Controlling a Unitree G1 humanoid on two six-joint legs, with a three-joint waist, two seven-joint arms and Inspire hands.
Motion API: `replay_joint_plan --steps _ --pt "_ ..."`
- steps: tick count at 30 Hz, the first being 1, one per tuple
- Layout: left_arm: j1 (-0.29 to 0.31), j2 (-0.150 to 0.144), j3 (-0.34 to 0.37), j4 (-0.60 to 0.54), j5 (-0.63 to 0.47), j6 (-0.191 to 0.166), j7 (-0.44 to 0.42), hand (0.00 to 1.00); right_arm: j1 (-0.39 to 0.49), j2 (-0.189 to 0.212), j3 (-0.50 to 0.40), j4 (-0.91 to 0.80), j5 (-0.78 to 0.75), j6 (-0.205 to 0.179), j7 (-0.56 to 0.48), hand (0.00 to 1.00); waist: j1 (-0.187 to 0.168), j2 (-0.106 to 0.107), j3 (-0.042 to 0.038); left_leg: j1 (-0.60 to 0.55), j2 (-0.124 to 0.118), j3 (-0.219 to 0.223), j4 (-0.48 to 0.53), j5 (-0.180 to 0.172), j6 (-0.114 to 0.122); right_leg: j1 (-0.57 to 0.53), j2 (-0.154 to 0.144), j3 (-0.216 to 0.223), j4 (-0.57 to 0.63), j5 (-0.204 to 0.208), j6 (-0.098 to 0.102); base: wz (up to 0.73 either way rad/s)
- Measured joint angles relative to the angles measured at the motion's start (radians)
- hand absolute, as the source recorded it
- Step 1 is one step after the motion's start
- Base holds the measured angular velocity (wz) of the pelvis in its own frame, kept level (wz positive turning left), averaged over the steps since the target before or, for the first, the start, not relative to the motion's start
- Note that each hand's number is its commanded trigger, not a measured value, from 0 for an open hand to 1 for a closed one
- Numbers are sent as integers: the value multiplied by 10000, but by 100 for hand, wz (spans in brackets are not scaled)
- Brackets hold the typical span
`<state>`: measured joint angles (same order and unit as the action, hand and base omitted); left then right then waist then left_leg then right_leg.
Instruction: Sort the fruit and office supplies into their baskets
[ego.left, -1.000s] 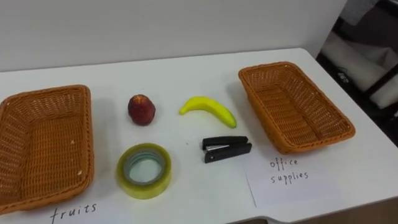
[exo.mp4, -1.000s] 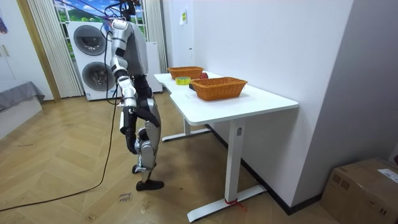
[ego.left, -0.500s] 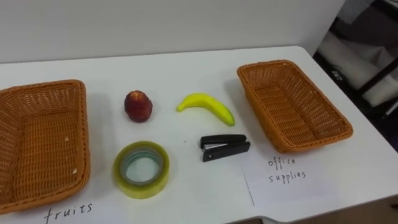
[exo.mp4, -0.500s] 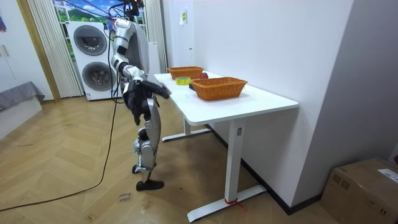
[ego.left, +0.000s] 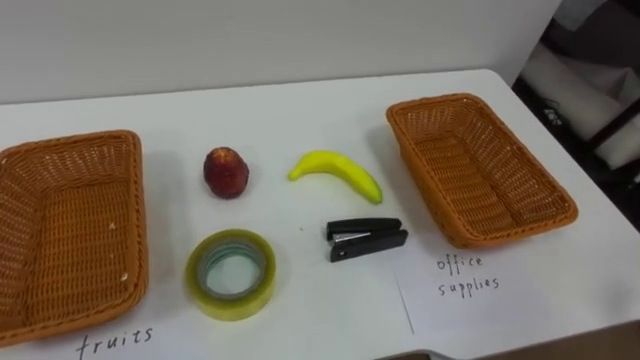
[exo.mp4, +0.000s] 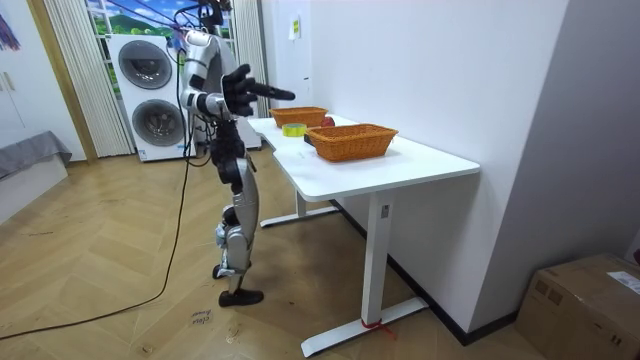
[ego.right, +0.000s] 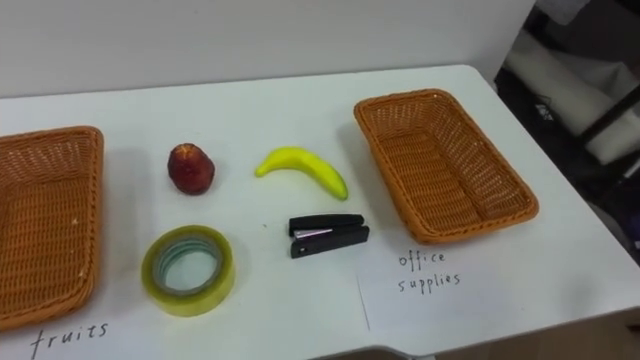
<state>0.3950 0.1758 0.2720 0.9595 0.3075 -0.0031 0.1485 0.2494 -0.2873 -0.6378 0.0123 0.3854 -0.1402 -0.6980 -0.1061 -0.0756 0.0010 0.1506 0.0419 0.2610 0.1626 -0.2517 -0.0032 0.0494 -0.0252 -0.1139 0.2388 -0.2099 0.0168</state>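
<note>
At the long edge of the white table (ego.left: 300, 110) the robot is seen standing, its right hand (exo.mp4: 262, 91) held out at chest height; how far it is open cannot be told. A wicker basket (ego.left: 135, 220) is placed at the left and another (ego.left: 418, 170) at the right. Between them, unsorted on the tabletop, are laid a tape roll (ego.left: 200, 285), a banana (ego.left: 340, 172), a black stapler (ego.left: 366, 239) and a peach (ego.left: 226, 172).

You see the right hand (exo.mp4: 262, 92) up at chest height now, no longer hanging beside the leg, its fingers stretched straight toward the table (exo.mp4: 400, 165).
</note>
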Motion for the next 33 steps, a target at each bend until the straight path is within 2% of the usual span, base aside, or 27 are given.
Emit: replay_joint_plan --steps 3,5,6,8,11,12,13,14,16,19,21,22,25,28,33 --pt "-13 -7 12 42 3 -5 -18 0 -150 -131 152 -384 -221 1 -24 0 102 -19 -3 -15 -16 -27 -104 3 2 -153 0 35 25 -23 -8 0" --pt "-14 0 8 64 42 14 -20 0 -363 -451 351 -529 -889 6 -21 0 159 -31 -5 -21 -15 -47 -88 4 3 -152 -3 26 51 -21 -9 0" --pt "-39 -1 7 66 84 23 -23 0 -426 -484 367 -581 -1093 8 -22 0 203 -61 -9 -20 -13 -48 -76 4 2 -151 0 26 52 -21 -10 0" --pt "-188 -3 -9 208 106 52 -60 0 -814 -652 564 -745 -1536 15 -9 0 307 -114 34 -31 -9 -51 -28 7 0 -139 1 3 40 -17 -13 0" --pt "-315 0 -26 310 102 110 -68 0 -1162 -680 812 -1135 -1965 50 30 0 370 -187 50 -97 -10 -136 -22 7 -1 -132 11 -32 25 -10 -10 6" --pt "-323 0 -35 329 97 112 -68 0 -1189 -680 878 -1295 -1991 51 28 0 387 -223 32 -116 -12 -151 -17 7 -1 -128 9 -41 25 -9 -9 9" --pt "-319 23 -142 336 91 124 -63 0 -1215 -683 1051 -1658 -1990 52 20 0 394 -185 52 -193 -11 -195 35 7 -1 -112 -6 -108 8 6 -7 10" --pt "-331 38 -258 328 99 124 -60 0 -1270 -684 1182 -1973 -1997 52 48 0 410 -213 30 -216 -11 -230 46 7 -1 -113 -18 -165 5 12 -9 10" --pt "-374 53 -364 381 104 123 -60 0 -1505 -700 1443 -2223 -2059 52 97 0 494 -252 80 -224 -3 -234 49 8 -2 -120 -23 -207 6 13 -10 3" --pt "-531 64 -423 475 100 98 -95 0 -1619 -704 1549 -2517 -2525 51 489 0 625 -256 87 -192 6 -272 56 8 -2 -81 -25 -285 -16 14 -12 6" --pt "-517 65 -423 476 100 95 -133 0 -1762 -708 1670 -2752 -2592 50 833 0 646 -215 103 -152 6 -273 58 8 -2 40 -29 -318 -112 16 -10 5" --pt "-513 65 -422 473 101 95 -141 0 -1857 -723 1760 -2827 -2635 47 1028 0 651 -195 74 -145 2 -284 61 8 -3 104 -34 -354 -201 22 -5 6" --pt "-520 65 -418 431 110 91 -248 0 -2110 -792 1971 -2888 -2937 66 1579 0 743 -118 62 -120 5 -296 60 8 -3 145 -33 -371 -199 22 -5 1" --pt "-531 75 -409 425 120 92 -318 0 -2387 -941 2083 -2910 -3363 83 1987 0 751 -28 23 -138 -3 -514 65 8 -3 204 -46 -519 -197 22 -5 12" --pt "-538 79 -448 525 119 211 -526 0 -2815 -1042 2991 -2913 -3887 166 2491 0 897 23 24 -174 3 -608 84 35 -38 201 -46 -602 -165 32 -23 7"
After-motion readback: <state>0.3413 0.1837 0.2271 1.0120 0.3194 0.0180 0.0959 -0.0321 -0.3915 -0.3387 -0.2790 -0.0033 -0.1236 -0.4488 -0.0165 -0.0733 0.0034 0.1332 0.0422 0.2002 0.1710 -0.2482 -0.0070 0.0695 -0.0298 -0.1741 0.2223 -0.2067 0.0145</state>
